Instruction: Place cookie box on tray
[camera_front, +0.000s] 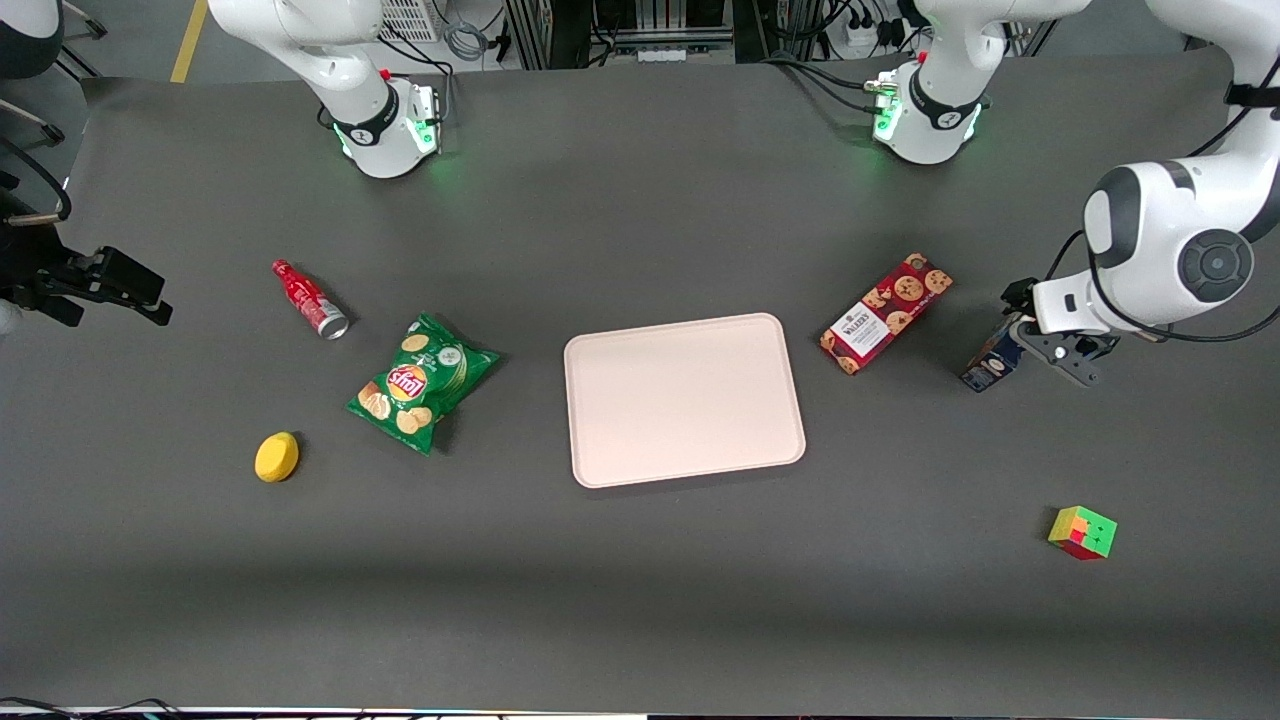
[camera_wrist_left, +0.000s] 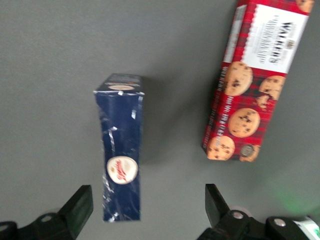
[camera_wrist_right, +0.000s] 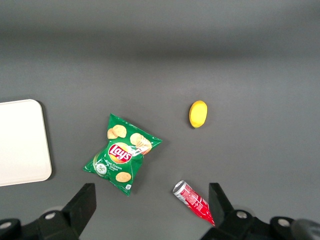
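The cookie box (camera_front: 988, 366) is a small navy carton with a round white-orange logo, lying on the table toward the working arm's end. The left wrist view shows it whole (camera_wrist_left: 121, 155), with one end between the fingers and closer to one of them. My left gripper (camera_front: 1022, 343) hovers over the box, open and empty (camera_wrist_left: 147, 210); its fingers (camera_wrist_left: 80, 207) are spread wide and touch nothing. The tray (camera_front: 685, 398) is a large pale pinkish-beige rectangle in the middle of the table with nothing on it. It also shows in the right wrist view (camera_wrist_right: 22, 142).
A flat red box printed with chocolate-chip cookies (camera_front: 885, 312) lies between the tray and the navy carton, and shows beside the carton (camera_wrist_left: 255, 85). A colourful cube (camera_front: 1082, 532) sits nearer the front camera. A green chips bag (camera_front: 422, 382), a red bottle (camera_front: 310, 299) and a yellow object (camera_front: 276, 457) lie toward the parked arm's end.
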